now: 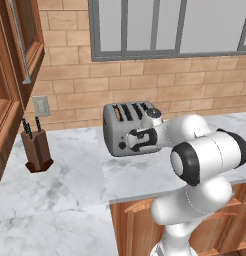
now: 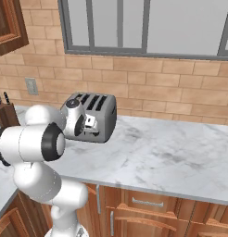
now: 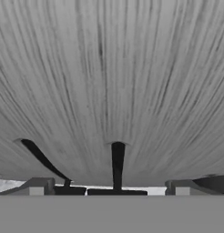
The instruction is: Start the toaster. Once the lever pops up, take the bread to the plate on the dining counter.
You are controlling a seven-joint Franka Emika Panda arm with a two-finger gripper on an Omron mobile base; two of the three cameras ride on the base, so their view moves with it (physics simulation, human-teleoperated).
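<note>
1. Pressing in close, the end effector sits right at the front face of the toaster, jaws spread wide and holding nothing.
2. From the hand view, the end effector shows its two finger tips far apart at the bottom, with brushed grey metal of the toaster just ahead of them.
3. A dark vertical slot with a black slider runs down that metal face, between the two tips.
4. Over in the right base view, the end effector is hard against the toaster, low on its front; whether it actually touches I cannot tell.
5. Toaster itself stands upright on the marble desk, slots facing up, back close to the brick wall.
6. Something tan peeks out of one slot in the left base view, too small to call as bread.
7. White arm reaches to the toaster from the near edge of the desk.
8. Left of the toaster, well apart from it, a wooden knife block stands with dark handles sticking up.
9. Above the knife block, on the brick, a pale wall socket.
10. Above and behind the toaster, a grey-framed window.
11. Below the desk in front of the toaster, brown wood cabinets.
</note>
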